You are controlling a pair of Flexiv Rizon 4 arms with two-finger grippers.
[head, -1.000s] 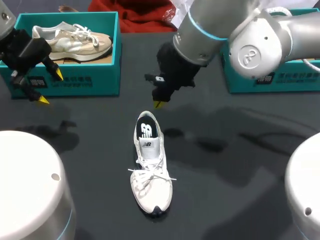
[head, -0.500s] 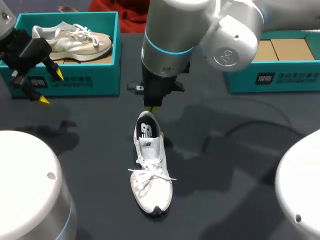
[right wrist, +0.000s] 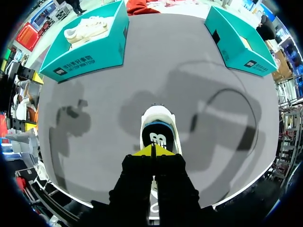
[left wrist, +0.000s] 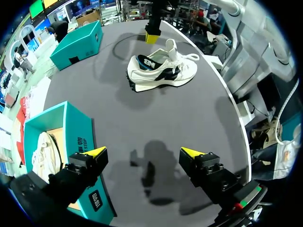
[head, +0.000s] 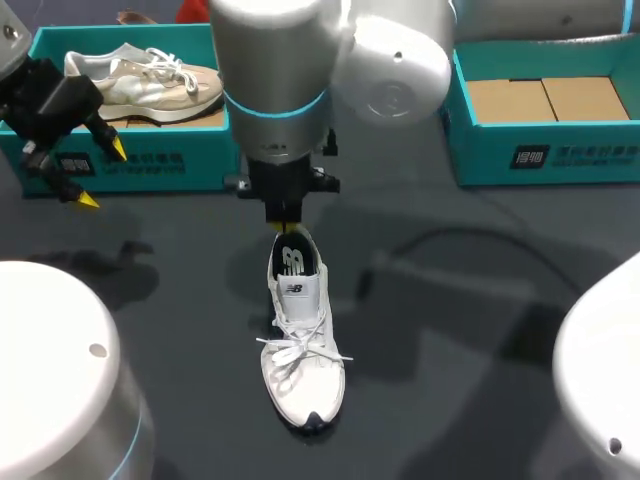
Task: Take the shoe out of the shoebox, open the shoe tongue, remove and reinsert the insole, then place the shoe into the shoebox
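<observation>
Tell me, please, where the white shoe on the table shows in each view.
Head: shoe at lower middle, toe nearest the camera, right jaws by its heel.
Left wrist: shoe far ahead of the left jaws, seen side-on.
Right wrist: shoe just ahead of the right jaws, heel farthest.
Shared landmark: teal box holding a beige shoe.

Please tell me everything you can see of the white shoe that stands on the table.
The shoe is a white sneaker with white laces tied in a bow, a dark insole bearing a white mark, a dark side panel and a dark toe tip. It stands upright on its sole on the dark table, toe toward the robot. The shut right end effector hangs just over its heel; in the left wrist view it seems not to touch.
</observation>
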